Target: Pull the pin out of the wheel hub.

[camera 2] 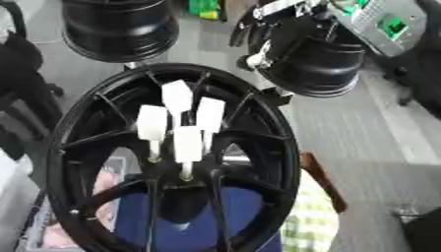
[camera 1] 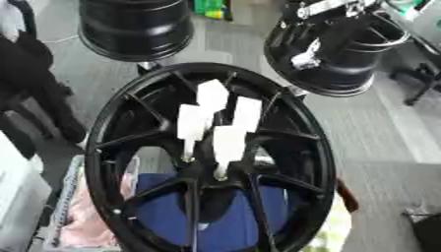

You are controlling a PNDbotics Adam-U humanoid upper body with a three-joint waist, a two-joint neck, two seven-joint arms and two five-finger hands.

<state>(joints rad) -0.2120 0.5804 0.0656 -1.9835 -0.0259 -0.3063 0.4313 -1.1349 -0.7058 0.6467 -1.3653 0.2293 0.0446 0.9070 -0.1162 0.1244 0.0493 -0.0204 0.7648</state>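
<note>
Black wheel hub [camera 1: 112, 147], four white pins [camera 1: 228, 142], no legible writing

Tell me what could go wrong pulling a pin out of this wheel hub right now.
The four white pins stand bunched together at the hub, so a hand reaching for one could knock or catch its neighbours. The black spokes close in around them and leave little room, so fingers might snag. No robot hand shows at the pins in either view, so the approach cannot be judged yet.
</note>
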